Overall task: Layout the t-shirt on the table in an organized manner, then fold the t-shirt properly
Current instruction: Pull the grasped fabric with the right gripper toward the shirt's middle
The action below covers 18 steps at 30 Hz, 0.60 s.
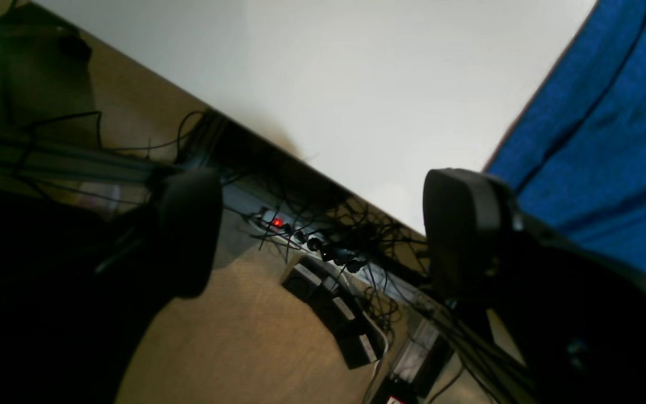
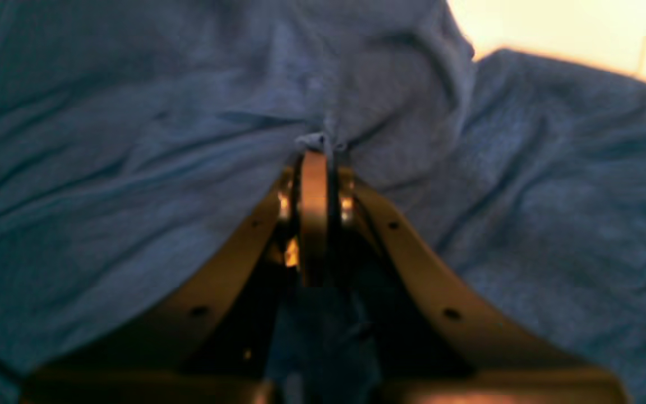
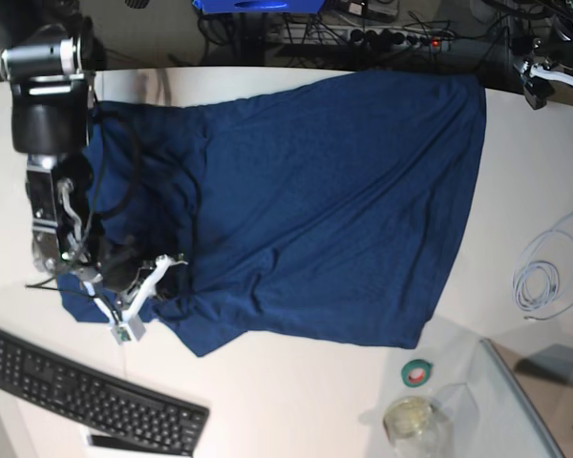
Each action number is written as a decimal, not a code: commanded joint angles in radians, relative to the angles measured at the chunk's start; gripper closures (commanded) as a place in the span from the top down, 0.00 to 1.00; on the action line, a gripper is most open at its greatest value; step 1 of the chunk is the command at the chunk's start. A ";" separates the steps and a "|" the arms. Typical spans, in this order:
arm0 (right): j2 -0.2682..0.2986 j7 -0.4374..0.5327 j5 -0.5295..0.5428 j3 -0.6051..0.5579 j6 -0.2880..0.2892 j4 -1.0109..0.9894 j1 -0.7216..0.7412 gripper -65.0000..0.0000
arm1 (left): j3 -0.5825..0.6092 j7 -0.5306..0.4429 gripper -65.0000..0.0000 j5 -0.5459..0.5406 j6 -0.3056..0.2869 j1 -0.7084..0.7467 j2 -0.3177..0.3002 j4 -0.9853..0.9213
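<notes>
In the base view, nearest the camera, a black keyboard lies on the white bench, with a roll of green tape and a glass cup further along that near edge.

Just beyond the keyboard, the right end effector is down on the t-shirt, at the bunched, creased corner of the cloth on this view's left. Its jaws are closed: the right wrist view shows the two fingers pressed together with a small pinch of blue fabric gathered at their tips, and creases radiating out from that point. The right arm stands over that same side of the shirt, its forearm angled down and its wrist bent toward the cloth.

The t-shirt lies spread over the middle of the bench, its long axis running left to right across the base view. From the pinch, nearly all of the cloth stretches away toward the view's right and far side, where it lies flatter. I judge that smoothing the bunched corner means drawing it away from the body of the shirt.

Farthest off, the left end effector hangs open and empty over the far bench edge, the shirt's hem just beside one finger. The right arm is the one engaged.
</notes>
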 commanded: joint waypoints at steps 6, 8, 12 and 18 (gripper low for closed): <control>-0.031 -0.104 0.018 0.001 0.008 0.406 -0.098 0.00 | -0.006 -0.018 0.82 -0.002 -0.001 -0.004 -0.013 0.015; -0.039 -0.136 0.018 0.001 0.010 0.490 -0.123 0.00 | -0.004 -0.018 0.82 -0.002 -0.001 -0.006 -0.013 0.015; -0.040 -0.178 0.018 0.000 0.010 0.656 -0.163 0.00 | -0.003 -0.018 0.82 -0.006 -0.001 -0.006 -0.027 0.015; -0.040 -0.219 0.018 0.001 0.010 0.812 -0.192 0.00 | -0.004 -0.018 0.82 -0.005 -0.001 -0.006 -0.033 0.013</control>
